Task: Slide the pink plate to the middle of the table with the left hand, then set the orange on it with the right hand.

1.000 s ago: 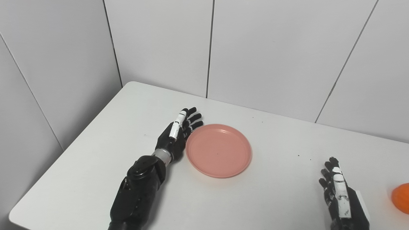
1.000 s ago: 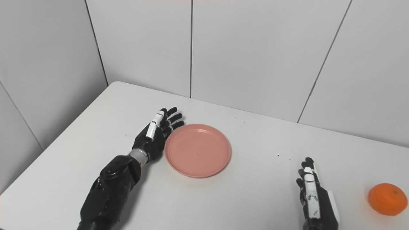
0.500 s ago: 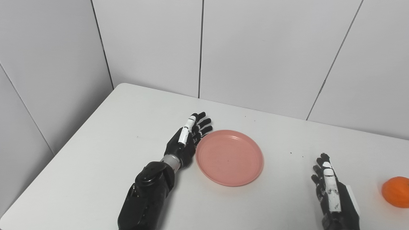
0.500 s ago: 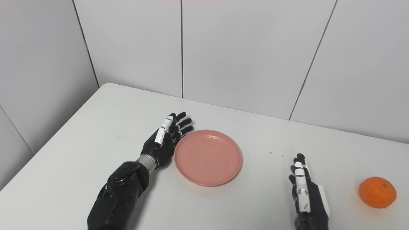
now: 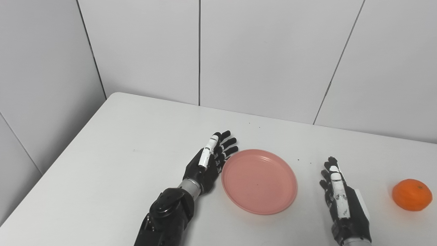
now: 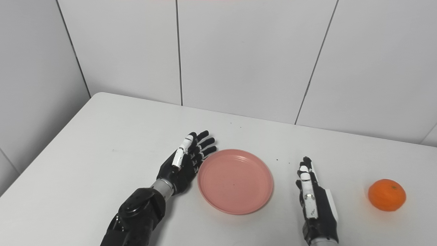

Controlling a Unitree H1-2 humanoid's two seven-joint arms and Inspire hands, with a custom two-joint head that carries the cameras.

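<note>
The empty pink plate (image 5: 259, 181) lies flat on the white table (image 5: 119, 164), a little left of its middle. My left hand (image 5: 208, 165) rests on edge against the plate's left rim, open, fingers straight and pointing away from me. My right hand (image 5: 343, 201) stands open on edge just right of the plate, apart from it and holding nothing. The orange (image 5: 412, 194) sits on the table further right, a hand's width beyond the right hand and untouched.
White panelled walls close off the table's back and left sides. A few dark specks (image 5: 299, 159) mark the tabletop behind the plate's right rim. The table's left edge runs diagonally toward the near left.
The camera has swung right. Beyond that shift, my left hand has pushed the plate rightward across the table, toward the dark specks. The right hand and the orange have stayed in place.
</note>
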